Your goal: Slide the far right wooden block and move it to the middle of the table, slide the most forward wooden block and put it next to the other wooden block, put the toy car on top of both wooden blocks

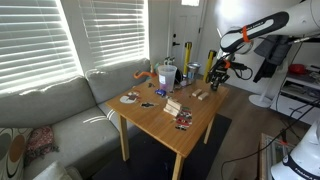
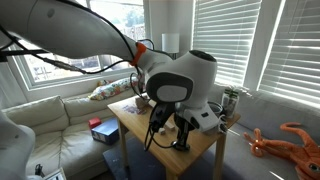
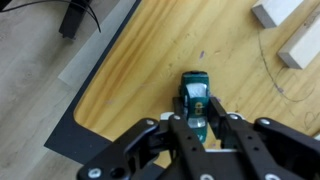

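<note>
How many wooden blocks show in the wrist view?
2. The upper wooden block is cut by the top edge at upper right; the lower wooden block lies just below, at the right edge. More may lie outside this view.

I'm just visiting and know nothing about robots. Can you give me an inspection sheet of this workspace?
Surface: light wooden table, square top.
Job's things: green toy car in the hand; pale wooden blocks apart from it.
Clutter: containers and small items on the table.
Hand: fingers either side of the toy car; closed on it.
Cables: dark cable on the floor.
Surroundings: sofa, blinds, dark rug.
</note>
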`<state>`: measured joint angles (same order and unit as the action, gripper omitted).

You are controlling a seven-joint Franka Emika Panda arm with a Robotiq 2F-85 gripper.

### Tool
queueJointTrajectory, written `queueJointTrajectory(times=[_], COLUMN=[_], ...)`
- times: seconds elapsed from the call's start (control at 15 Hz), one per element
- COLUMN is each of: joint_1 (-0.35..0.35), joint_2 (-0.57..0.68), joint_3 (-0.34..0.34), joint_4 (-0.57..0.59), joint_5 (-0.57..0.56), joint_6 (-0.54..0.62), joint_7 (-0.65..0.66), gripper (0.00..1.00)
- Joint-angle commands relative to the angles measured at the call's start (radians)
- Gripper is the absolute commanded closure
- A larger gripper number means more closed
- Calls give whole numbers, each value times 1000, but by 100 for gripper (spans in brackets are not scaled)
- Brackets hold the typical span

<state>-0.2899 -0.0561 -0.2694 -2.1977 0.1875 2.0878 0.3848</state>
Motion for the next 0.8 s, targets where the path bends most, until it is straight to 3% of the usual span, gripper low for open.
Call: queueJointTrajectory(times=[0.0,0.4,0.73], joint_1=[19,83,142], joint_2=[-46,-88,-86], joint_3=[16,86,135], joint_4=[-11,-13,5], joint_5=[-41,-169,-168], joint_6=[-10,-34,-45], joint_7=[-52,-150,-246], gripper=[93,93,93])
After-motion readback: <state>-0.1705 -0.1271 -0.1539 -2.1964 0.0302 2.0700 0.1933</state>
